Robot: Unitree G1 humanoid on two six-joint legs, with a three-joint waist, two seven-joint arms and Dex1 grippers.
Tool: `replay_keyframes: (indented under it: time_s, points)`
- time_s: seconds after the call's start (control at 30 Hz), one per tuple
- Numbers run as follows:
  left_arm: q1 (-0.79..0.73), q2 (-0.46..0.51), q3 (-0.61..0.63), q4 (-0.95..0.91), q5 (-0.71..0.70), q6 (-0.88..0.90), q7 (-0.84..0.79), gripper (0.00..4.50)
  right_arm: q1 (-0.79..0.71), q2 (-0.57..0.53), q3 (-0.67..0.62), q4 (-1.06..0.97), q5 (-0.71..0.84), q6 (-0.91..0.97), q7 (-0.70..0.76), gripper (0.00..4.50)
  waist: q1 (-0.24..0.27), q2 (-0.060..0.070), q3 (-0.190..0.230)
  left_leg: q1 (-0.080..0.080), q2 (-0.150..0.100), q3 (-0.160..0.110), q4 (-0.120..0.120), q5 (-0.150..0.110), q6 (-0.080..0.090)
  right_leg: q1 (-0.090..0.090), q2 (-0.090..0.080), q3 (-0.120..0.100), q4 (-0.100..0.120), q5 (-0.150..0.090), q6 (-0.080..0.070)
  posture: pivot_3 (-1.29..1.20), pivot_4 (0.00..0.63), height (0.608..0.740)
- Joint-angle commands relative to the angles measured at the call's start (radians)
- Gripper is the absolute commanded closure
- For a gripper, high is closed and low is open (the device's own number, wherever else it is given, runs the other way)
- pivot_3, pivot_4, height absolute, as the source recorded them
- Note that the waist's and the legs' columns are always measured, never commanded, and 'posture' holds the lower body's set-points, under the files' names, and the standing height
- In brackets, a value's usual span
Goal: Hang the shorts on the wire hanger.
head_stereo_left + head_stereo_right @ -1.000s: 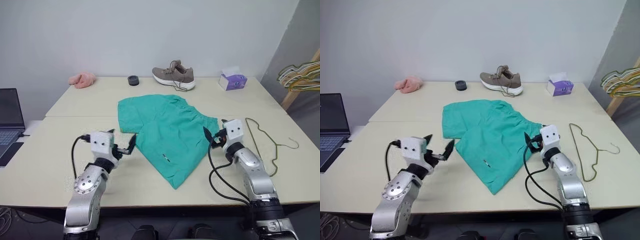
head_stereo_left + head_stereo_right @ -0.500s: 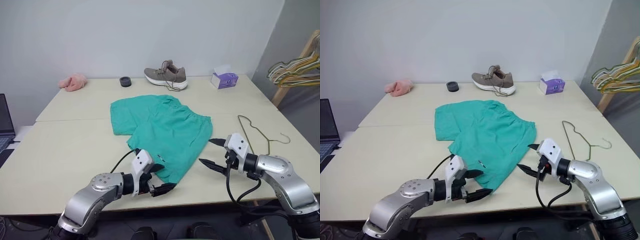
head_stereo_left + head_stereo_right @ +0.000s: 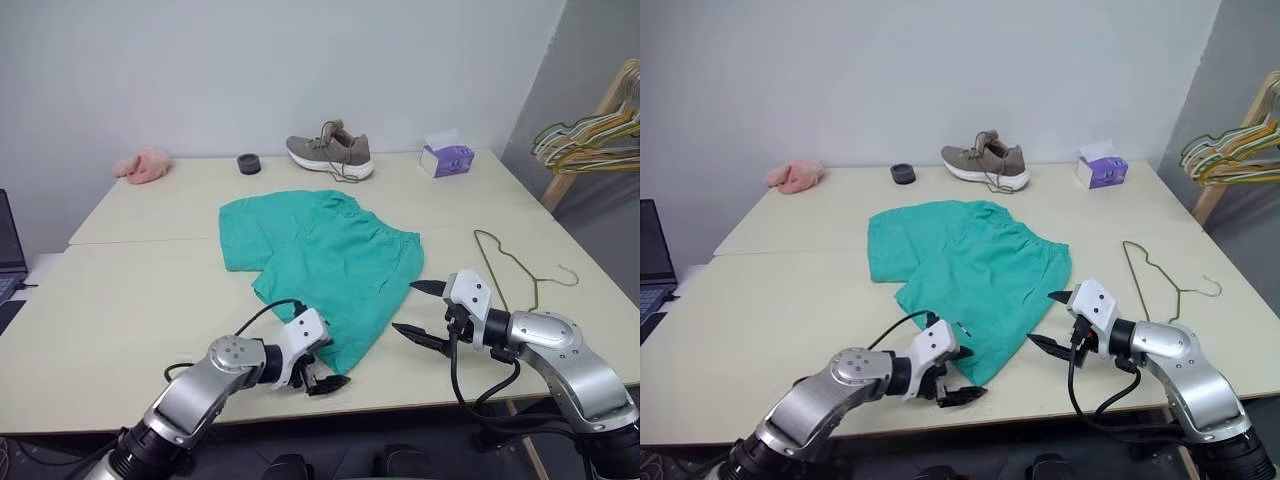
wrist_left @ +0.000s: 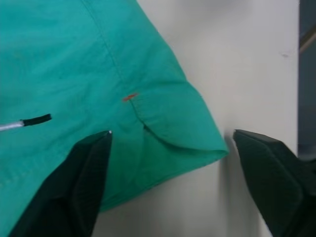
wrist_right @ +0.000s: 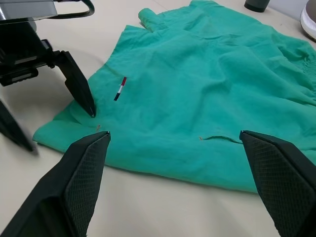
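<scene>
Left gripper [image 3: 322, 367] now lower, apart astride hem corner of shorts [image 3: 325, 255], lengthwise toward robot.

Table [image 3: 120, 300] — shorts [image 3: 325, 255], wire hanger [image 3: 512, 268], shoe [image 3: 330, 155], tissue box [image 3: 445, 158].

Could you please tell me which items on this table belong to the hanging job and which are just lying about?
Belongs to the job:
shorts
wire hanger

Just lying about:
shoe
tissue box
pink cloth
small black ring
</scene>
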Motion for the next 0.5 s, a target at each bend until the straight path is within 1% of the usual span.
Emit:
replay_keyframes:
  time_s: [0.03,0.1,0.17,0.23,0.27,0.3,0.33,0.4,0.47,0.5]
  points:
    - [-0.005,0.013,-0.012,0.070,0.084,-0.046,0.032,1.53,-0.006,-0.015,-0.004,-0.029,-0.031,-0.040,-0.004,0.00,0.000,0.000,0.000,0.000,0.000,0.000,0.000,0.000,0.000,0.000,0.000,0.000,0.000,0.000,0.000,-0.09,0.000,0.740]
    - [-0.005,0.007,0.003,0.086,0.100,-0.081,0.046,2.14,-0.002,-0.019,-0.001,-0.016,-0.050,-0.073,0.000,0.00,0.000,0.000,0.000,0.001,0.000,0.000,0.000,0.000,0.000,0.000,0.000,0.000,0.000,0.000,0.000,-0.09,0.000,0.740]
    - [-0.003,0.004,0.047,0.098,0.109,-0.125,0.076,2.81,-0.006,-0.041,0.016,0.014,-0.079,-0.131,0.040,0.00,0.000,0.000,0.000,0.001,0.000,0.000,0.000,0.000,0.000,0.000,0.000,0.000,0.000,0.000,0.000,-0.09,0.000,0.740]
    - [-0.005,0.005,0.101,0.105,0.114,-0.172,0.109,3.39,-0.014,-0.055,0.032,0.048,-0.118,-0.190,0.054,0.00,-0.001,0.000,0.000,0.000,0.000,0.000,0.000,0.000,0.000,0.000,0.000,0.000,0.000,0.000,0.001,-0.09,0.000,0.740]
    - [-0.006,0.005,0.128,0.106,0.113,-0.188,0.122,3.76,-0.019,-0.059,0.039,0.063,-0.130,-0.210,0.059,0.00,-0.002,-0.001,0.001,0.000,0.000,0.000,0.000,0.000,0.000,0.000,0.000,0.000,0.000,0.000,0.001,-0.09,0.000,0.740]
    - [-0.006,0.004,0.145,0.109,0.113,-0.200,0.130,4.01,-0.023,-0.061,0.043,0.075,-0.139,-0.225,0.061,0.00,-0.003,-0.001,0.001,0.000,0.001,0.000,0.000,0.000,0.000,-0.001,0.000,0.000,0.000,0.000,0.001,-0.08,0.000,0.740]
    - [-0.004,0.006,0.179,0.108,0.110,-0.210,0.141,4.40,-0.037,-0.058,0.053,0.099,-0.155,-0.243,0.061,0.00,-0.003,-0.001,0.001,-0.001,0.001,0.000,0.000,0.000,0.000,-0.001,-0.001,0.000,0.000,0.000,0.001,-0.08,0.000,0.740]
    - [0.004,0.015,0.251,0.100,0.093,-0.227,0.150,4.48,-0.083,-0.047,0.081,0.164,-0.206,-0.284,0.053,0.00,-0.004,-0.001,0.001,-0.001,0.001,0.000,0.000,0.000,0.000,-0.002,-0.002,0.000,0.001,0.000,0.000,-0.08,0.000,0.740]
    - [0.014,0.015,0.319,0.085,0.065,-0.228,0.150,4.48,-0.141,-0.025,0.106,0.245,-0.262,-0.325,0.023,0.00,-0.006,-0.001,0.001,-0.002,0.001,0.001,0.000,0.000,0.000,-0.003,-0.002,0.000,0.001,0.000,0.000,-0.07,0.000,0.740]
    - [0.023,0.018,0.358,0.072,0.044,-0.222,0.146,4.48,-0.186,-0.010,0.127,0.309,-0.314,-0.347,-0.011,0.00,-0.007,-0.001,0.001,-0.002,0.001,0.001,0.000,0.000,0.000,-0.003,-0.003,0.000,0.001,0.000,0.000,-0.07,0.000,0.740]
